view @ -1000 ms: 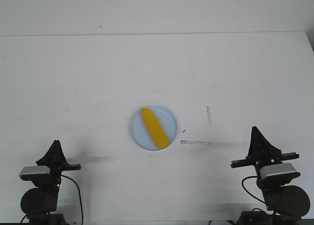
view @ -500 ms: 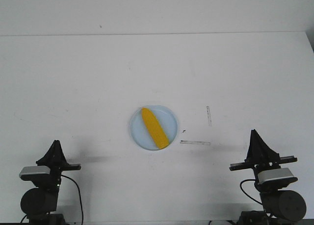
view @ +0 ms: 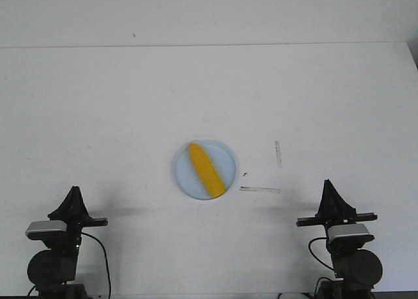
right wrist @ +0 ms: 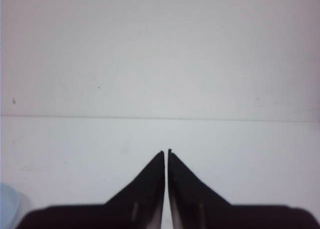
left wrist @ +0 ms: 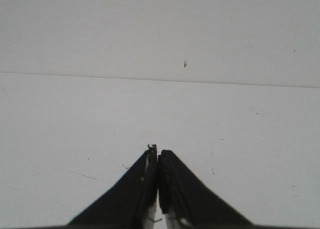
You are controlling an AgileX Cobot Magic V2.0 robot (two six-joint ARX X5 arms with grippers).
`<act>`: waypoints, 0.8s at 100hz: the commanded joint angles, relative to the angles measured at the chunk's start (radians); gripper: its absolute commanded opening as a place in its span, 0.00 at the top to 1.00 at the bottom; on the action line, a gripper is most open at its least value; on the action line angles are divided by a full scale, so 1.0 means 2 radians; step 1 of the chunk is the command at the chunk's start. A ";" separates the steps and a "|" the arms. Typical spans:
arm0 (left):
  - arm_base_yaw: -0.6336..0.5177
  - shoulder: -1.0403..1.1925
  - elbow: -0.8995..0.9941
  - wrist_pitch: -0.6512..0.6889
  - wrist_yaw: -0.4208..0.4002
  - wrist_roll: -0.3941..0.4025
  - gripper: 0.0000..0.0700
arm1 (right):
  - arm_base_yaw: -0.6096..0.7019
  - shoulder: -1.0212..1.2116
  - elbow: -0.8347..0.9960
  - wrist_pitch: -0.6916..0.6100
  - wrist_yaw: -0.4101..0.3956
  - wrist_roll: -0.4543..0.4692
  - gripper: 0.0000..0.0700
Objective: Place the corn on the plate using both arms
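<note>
while corn (view: 206, 170) lies on plate (view: 226, 155)

**A bare robot test bench**

The setting looks like a lab: a plain white surface (view: 130, 116) against a blank white wall (view: 209, 12), with two tape strips (view: 260, 189) stuck on it and black cables (view: 104, 260) trailing from the arm bases.

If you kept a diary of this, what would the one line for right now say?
corn: lying on plate | left gripper: shut, empty, near base | right gripper: shut, empty, near base
</note>
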 commanded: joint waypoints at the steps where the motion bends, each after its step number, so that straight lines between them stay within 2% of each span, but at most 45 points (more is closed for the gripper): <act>1: -0.001 -0.001 -0.010 0.007 0.001 -0.001 1.00 | 0.001 0.000 -0.005 -0.001 -0.002 0.004 0.99; 43: -0.001 -0.001 -0.010 0.007 0.001 -0.001 1.00 | 0.001 0.000 -0.005 -0.037 -0.002 0.004 0.99; 80: -0.001 -0.001 -0.010 0.007 0.001 -0.001 1.00 | 0.001 0.000 -0.005 -0.033 -0.002 0.004 0.99</act>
